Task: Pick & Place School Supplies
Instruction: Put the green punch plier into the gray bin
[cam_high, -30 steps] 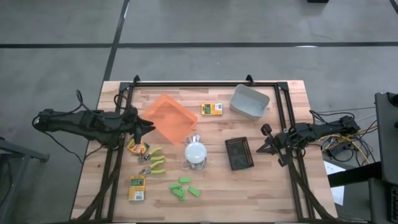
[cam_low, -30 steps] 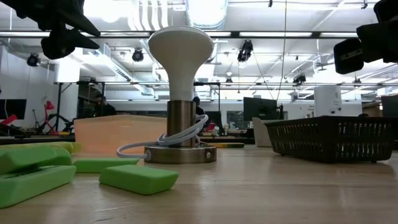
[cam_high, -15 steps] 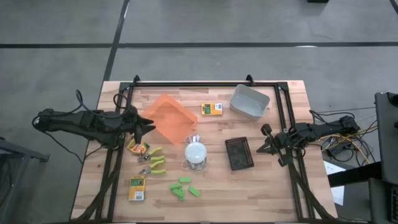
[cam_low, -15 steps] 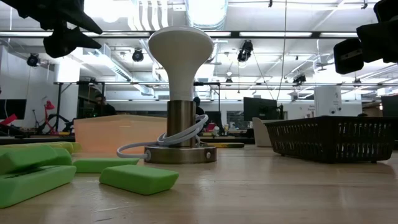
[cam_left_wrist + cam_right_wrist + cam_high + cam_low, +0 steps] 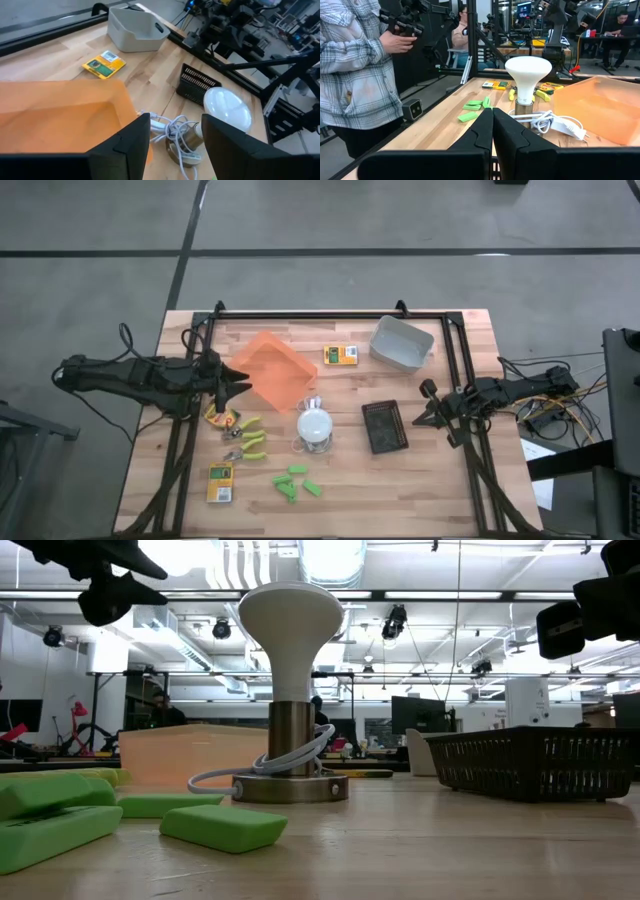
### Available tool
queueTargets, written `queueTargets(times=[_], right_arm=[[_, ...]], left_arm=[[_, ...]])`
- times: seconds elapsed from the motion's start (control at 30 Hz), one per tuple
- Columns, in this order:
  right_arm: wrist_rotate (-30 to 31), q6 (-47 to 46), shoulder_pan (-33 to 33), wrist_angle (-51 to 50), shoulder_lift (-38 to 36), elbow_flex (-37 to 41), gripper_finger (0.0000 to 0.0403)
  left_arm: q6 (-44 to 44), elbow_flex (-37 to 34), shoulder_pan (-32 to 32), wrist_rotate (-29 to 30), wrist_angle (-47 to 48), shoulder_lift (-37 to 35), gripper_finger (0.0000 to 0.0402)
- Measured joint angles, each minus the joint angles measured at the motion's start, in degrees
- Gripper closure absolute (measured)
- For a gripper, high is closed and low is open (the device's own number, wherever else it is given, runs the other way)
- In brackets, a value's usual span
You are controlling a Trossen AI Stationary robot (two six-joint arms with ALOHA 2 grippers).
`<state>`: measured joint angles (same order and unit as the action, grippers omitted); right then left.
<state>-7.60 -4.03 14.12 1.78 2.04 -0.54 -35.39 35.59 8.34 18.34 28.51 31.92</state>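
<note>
The school supplies lie loose on the wooden table. One yellow-and-green box (image 5: 340, 355) lies flat between the trays, a second (image 5: 220, 482) near the front left, and a third pack (image 5: 220, 417) under my left arm. Tools with yellow-green handles (image 5: 246, 441) and green chunks (image 5: 298, 483) lie in front of the orange tray (image 5: 272, 370). My left gripper (image 5: 240, 381) hovers open, high over that tray's left edge, with nothing between its fingers (image 5: 131, 145). My right gripper (image 5: 419, 418) waits shut at the right, beside the black tray (image 5: 385, 426).
A white domed lamp (image 5: 315, 425) with a loose cord stands mid-table on a metal base. A grey tray (image 5: 402, 343) sits at the far right. A black frame (image 5: 330, 314) runs around the table. A person in a plaid shirt (image 5: 355, 75) stands beyond the table's front side.
My left gripper has turned a little at the wrist and tipped slightly upward, staying over the orange tray's left edge. Nothing on the table has moved.
</note>
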Motion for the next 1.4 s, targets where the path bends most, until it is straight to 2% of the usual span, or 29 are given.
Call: queueTargets(times=[0.13, 0.33, 0.63, 0.73, 1.1, 1.2, 1.3, 1.4], right_arm=[[0.0, 0.0, 0.0, 0.0, 0.0, 0.0, 0.0394], [0.0, 0.0, 0.0, 0.0, 0.0, 0.0, 0.0394], [0.0, 0.0, 0.0, 0.0, 0.0, 0.0, 0.0394], [0.0, 0.0, 0.0, 0.0, 0.0, 0.0, 0.0394], [0.0, 0.0, 0.0, 0.0, 0.0, 0.0, 0.0394], [0.0, 0.0, 0.0, 0.0, 0.0, 0.0, 0.0394], [0.0, 0.0, 0.0, 0.0, 0.0, 0.0, 0.0394], [0.0, 0.0, 0.0, 0.0, 0.0, 0.0, 0.0394]], left_arm=[[0.4, 0.0, 0.0, -0.1, -0.9, 0.3, 0.0218], [6.5, 0.0, 0.0, -2.9, -0.9, 2.5, 0.0218], [6.3, -0.1, 0.0, -2.9, -1.3, 5.9, 0.0219], [3.8, 0.0, 0.0, -2.7, -1.3, 6.6, 0.0219], [-0.6, -0.2, 0.0, -4.2, 6.6, 8.5, 0.0219], [-0.7, -0.2, 0.0, -4.6, 11.6, 8.5, 0.0219], [-0.7, -0.4, 0.0, -6.5, 16.6, 9.0, 0.0219], [-2.7, -2.2, 0.0, -8.8, 16.7, 9.7, 0.0219]])
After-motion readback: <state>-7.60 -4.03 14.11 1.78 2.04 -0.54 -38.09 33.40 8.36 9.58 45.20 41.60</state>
